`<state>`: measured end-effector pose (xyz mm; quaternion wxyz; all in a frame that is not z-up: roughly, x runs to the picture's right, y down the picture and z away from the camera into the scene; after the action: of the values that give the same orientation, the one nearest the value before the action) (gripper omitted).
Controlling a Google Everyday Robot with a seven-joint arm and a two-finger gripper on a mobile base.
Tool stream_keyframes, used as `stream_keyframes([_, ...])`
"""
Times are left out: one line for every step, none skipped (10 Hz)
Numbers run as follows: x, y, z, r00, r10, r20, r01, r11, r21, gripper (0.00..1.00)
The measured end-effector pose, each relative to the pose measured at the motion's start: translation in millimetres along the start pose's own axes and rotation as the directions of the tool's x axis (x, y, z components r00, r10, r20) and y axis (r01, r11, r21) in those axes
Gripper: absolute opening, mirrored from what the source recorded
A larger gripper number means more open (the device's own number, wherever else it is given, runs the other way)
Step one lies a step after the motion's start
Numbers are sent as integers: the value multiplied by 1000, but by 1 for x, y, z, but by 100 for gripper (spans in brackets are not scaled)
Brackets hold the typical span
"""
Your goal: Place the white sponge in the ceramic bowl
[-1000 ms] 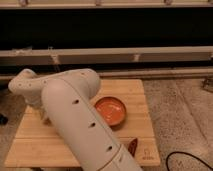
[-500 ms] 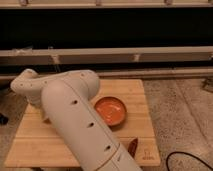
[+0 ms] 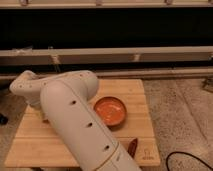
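Observation:
The ceramic bowl (image 3: pixel 110 110) is a shallow glossy orange-red dish, empty, right of centre on the wooden board (image 3: pixel 142 102). My white arm (image 3: pixel 75 117) crosses the board from the bottom edge up to the left, where it bends at the wrist (image 3: pixel 26 86). The gripper (image 3: pixel 39 113) hangs below that wrist over the board's left part, left of the bowl and mostly hidden by the arm. The white sponge is not visible; the arm covers the board's left and middle.
A small dark red chili-shaped thing (image 3: pixel 132 146) lies near the board's front edge, below the bowl. A black cable (image 3: pixel 190 159) curls on the speckled floor at the bottom right. A long low metal rail (image 3: pixel 150 55) with dark space behind runs along the back.
The arm's wrist end has shifted only slightly over the board's left side. The bowl and the chili-shaped thing have not moved.

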<state>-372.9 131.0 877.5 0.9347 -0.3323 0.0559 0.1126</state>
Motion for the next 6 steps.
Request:
stream_keyframes([0,1,1,1000,-1,-3,1,1000,0,49])
stream_keyframes([-1,5,2,1000,-5,-4,5,1000,-1,49])
stream_keyframes([-2,7,3,1000,-6,-4,6,1000,-1,47])
stream_keyframes([-1,4,2,1000,-5,-1,5,1000,0,42])
stream_keyframes([3,-2,-1,1000,-4,-1,4,1000,5,32])
stream_keyframes([7,-5,-2,1000,-1,-2,1,1000,6,28])
